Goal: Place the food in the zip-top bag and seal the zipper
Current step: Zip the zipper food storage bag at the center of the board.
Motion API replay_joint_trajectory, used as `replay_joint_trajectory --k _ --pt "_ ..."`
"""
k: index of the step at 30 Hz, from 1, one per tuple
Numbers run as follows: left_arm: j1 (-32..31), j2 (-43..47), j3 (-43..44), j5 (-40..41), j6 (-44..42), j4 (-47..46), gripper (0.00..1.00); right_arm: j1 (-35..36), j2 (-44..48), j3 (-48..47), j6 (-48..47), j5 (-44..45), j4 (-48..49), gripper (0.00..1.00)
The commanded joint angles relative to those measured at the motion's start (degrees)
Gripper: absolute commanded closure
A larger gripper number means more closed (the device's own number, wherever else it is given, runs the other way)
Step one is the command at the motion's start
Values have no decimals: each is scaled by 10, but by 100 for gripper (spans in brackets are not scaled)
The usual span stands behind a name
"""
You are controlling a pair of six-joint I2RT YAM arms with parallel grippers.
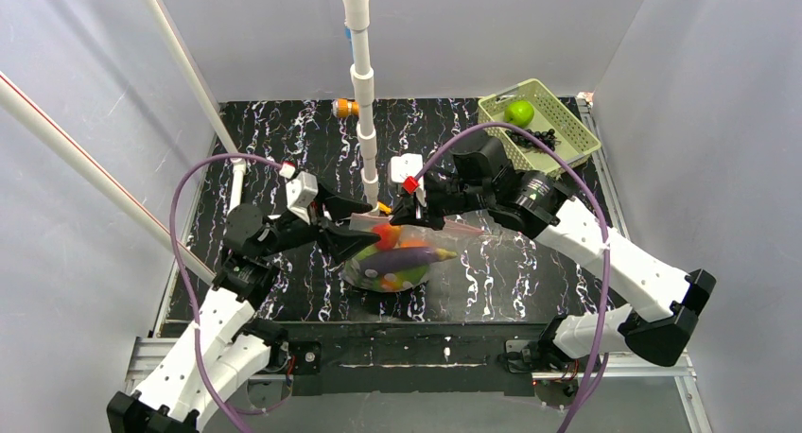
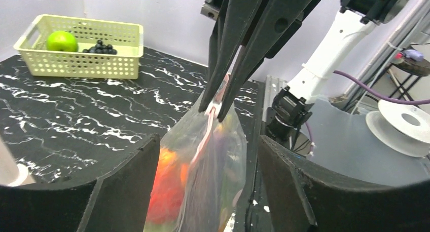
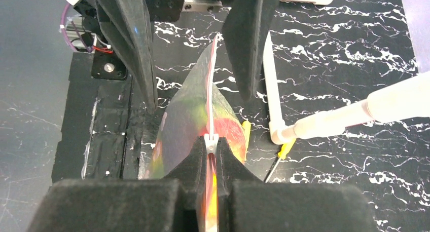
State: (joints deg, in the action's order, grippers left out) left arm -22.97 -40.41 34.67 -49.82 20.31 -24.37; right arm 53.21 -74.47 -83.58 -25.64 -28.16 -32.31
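The clear zip-top bag (image 1: 397, 261) stands on the black marbled table, stuffed with food: a purple eggplant (image 1: 409, 256) and orange-red pieces (image 1: 386, 234). Its pink zipper (image 3: 211, 98) runs along the raised top edge. My right gripper (image 3: 211, 147) is shut on the zipper at its white slider; it also shows in the left wrist view (image 2: 213, 113) and the top view (image 1: 403, 217). My left gripper (image 2: 209, 141) is open, one finger on each side of the bag's upper part, not touching it. It also shows in the right wrist view (image 3: 199, 103).
A pale green mesh basket (image 1: 567, 130) at the back right holds a round green fruit (image 1: 518, 112) and dark grapes (image 1: 542, 137). An orange piece (image 1: 345, 108) lies at the back. A white pipe post (image 1: 363, 93) stands behind the bag, a yellow-handled screwdriver (image 3: 285, 148) by its foot.
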Motion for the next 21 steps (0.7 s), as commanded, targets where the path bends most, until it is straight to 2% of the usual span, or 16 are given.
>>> replay_joint_trajectory --k 1,4,6,7,9,10,11,17,21 --pt "-35 -29 33 18 -19 14 30 -3 -4 -44 6 -35 12 99" --pt "-49 -44 37 23 -27 10 33 -3 -4 -45 6 -43 12 99" --pt "-51 -50 42 12 -31 10 41 -3 -4 -44 6 -46 12 99" --pt "-51 -51 45 2 -39 15 49 -3 -2 -43 6 -44 11 99" --pt "-51 -40 51 11 -68 48 83 -3 2 -37 6 -38 10 99" --pt "-51 -29 52 27 -83 66 95 -3 6 -31 6 -35 11 99" --pt "-52 -18 51 46 -95 82 100 -3 10 -26 7 -32 12 99" --pt "-51 33 29 116 -125 95 100 -5 56 35 9 16 14 99" --pt "-51 43 32 133 -179 135 100 -20 113 101 23 35 36 99"
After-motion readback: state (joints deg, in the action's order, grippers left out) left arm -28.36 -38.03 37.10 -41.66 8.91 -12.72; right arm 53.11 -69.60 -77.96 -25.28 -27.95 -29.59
